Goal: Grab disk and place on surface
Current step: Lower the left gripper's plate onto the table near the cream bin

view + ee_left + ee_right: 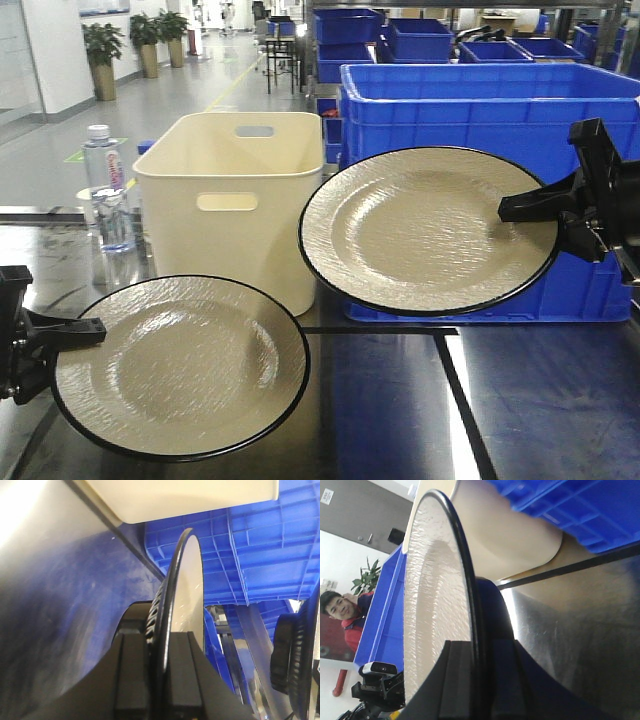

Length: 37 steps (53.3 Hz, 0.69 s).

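The left gripper was clamped on the left rim of the left disk, its pads pinching the black edge on either face, as the left wrist view showed edge-on. The right gripper likewise pinched the right rim of the right disk. The left disk lay roughly level at the near left, held well clear of the surface. The right disk hung higher and farther back, clear of the surface, in front of the blue crate and just right of the cream bin. Both disks looked stiff, hard and glossy, and probably breakable if dropped. Held at one edge only, each would lever against the pads and might tilt or slip. A firm rim pinch and a level, gentle set-down seemed wise.
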{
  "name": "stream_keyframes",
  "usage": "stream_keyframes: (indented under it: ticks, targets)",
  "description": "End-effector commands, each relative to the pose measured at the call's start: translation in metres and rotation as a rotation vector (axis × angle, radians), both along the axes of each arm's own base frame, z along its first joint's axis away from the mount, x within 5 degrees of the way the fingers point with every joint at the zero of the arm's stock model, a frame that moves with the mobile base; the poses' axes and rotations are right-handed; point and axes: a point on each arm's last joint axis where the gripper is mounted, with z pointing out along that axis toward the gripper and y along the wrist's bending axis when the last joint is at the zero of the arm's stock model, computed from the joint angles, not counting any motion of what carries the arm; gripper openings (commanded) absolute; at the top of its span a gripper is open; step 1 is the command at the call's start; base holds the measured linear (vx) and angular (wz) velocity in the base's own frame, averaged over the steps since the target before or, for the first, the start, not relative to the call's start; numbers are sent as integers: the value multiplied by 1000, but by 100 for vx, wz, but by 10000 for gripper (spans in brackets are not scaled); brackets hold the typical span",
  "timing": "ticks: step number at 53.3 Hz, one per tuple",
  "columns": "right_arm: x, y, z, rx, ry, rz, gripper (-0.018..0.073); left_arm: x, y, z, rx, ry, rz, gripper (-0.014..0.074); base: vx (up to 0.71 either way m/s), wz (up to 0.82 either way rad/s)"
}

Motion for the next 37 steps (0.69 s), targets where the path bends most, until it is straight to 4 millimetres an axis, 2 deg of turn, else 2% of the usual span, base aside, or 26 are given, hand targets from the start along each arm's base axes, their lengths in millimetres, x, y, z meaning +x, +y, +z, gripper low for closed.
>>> stream_keyframes:
  ticks: [1, 37]
  targets:
    - [-14, 4, 39, 118, -125, -20, -5, -4, -4, 31, -133, -93, 1, -1, 14, -22]
    - [-14, 4, 39, 118, -125, -20, -5, -4, -4, 31, -132, -93, 1, -1, 5, -9]
